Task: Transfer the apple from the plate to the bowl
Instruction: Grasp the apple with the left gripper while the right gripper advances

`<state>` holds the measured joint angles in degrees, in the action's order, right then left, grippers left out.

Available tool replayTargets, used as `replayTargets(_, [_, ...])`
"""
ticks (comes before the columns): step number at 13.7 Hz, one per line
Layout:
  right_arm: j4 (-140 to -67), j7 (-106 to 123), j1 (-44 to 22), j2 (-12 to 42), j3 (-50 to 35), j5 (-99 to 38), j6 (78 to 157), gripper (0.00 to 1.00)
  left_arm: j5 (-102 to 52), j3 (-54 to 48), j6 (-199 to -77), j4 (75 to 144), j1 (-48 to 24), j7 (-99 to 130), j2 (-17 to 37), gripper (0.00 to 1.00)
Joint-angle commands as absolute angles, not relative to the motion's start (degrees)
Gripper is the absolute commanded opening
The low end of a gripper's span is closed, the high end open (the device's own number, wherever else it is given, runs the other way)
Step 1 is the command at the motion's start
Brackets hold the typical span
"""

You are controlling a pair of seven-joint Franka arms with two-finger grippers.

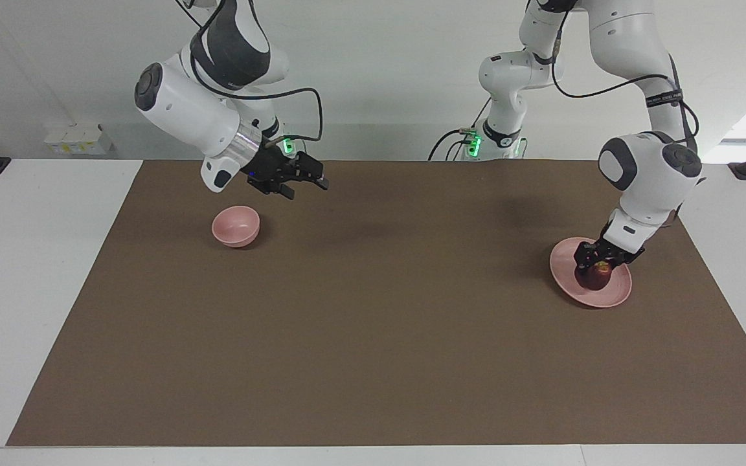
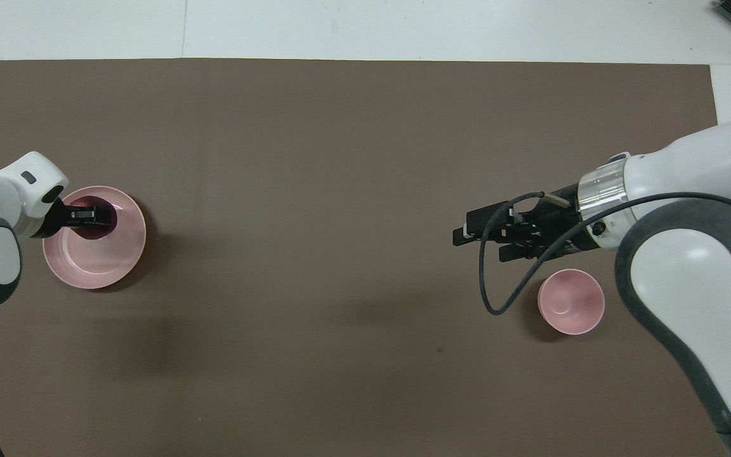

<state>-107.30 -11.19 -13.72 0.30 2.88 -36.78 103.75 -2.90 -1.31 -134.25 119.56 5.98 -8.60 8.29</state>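
The dark red apple sits on the flat pink plate toward the left arm's end of the table. My left gripper is down on the apple from above, with the apple still resting on the plate. In the overhead view the left gripper covers most of the apple on the plate. The small deep pink bowl stands empty toward the right arm's end and also shows in the overhead view. My right gripper hangs open and empty in the air beside the bowl and also shows in the overhead view.
A brown mat covers the table, with white table edges around it. The right arm's black cable loops down near the bowl.
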Motion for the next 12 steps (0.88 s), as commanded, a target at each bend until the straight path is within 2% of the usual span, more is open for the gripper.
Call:
replayTargets(1, [-110.3, -14.85, -16.51, -0.79, 2.9, -39.63, 108.0, 1.0, -3.51, -1.49, -130.01, 118.92, 5.19, -11.16, 4.14, 0.0])
replayTargets(5, [-112.24, -13.45, -19.67, 0.17, 2.72, -43.15, 110.65, 1.0, -12.63, -2.55, -120.78, 114.79, 4.48, -15.89, 0.63, 0.0])
replayTargets(12, [-113.55, -13.61, -24.69, 1.93, 2.55, -53.0, 119.87, 1.0, -31.51, -2.81, -106.36, 115.13, 1.94, -19.51, -9.66, 0.0])
